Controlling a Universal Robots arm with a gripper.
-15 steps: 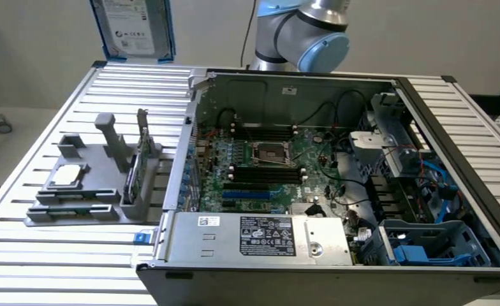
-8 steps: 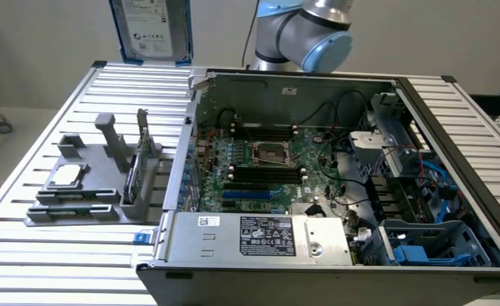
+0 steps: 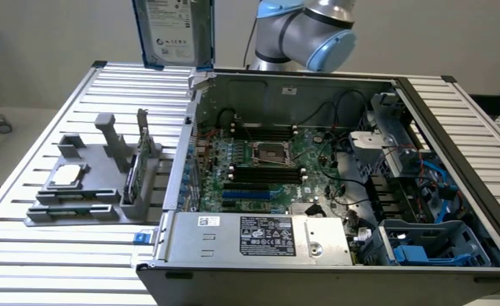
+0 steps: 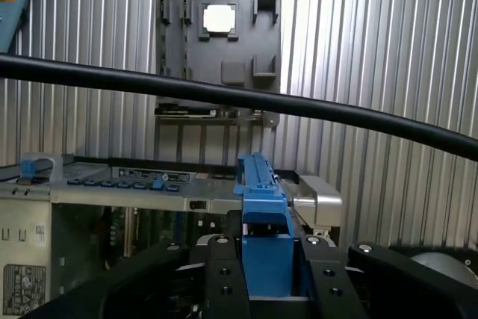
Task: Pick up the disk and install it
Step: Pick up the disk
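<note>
The tool (image 4: 267, 263) grips the disk (image 4: 261, 192) with its two black fingers (image 4: 224, 278) pressed against the disk's flanks, one on each side. The blue-framed edge stands between them and juts out past the fingertips, so the disk hangs upright beneath the tool. The arm (image 3: 308, 29) shows a bent silver and pale-blue joint just beside the held disk.

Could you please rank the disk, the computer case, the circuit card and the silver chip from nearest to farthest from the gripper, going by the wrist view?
1. disk: clamped in the gripper itself.
2. computer case: its rim lies just beyond the disk.
3. circuit card: on the grey holder, at the edge facing the case.
4. silver chip: on the holder's far part.
</note>
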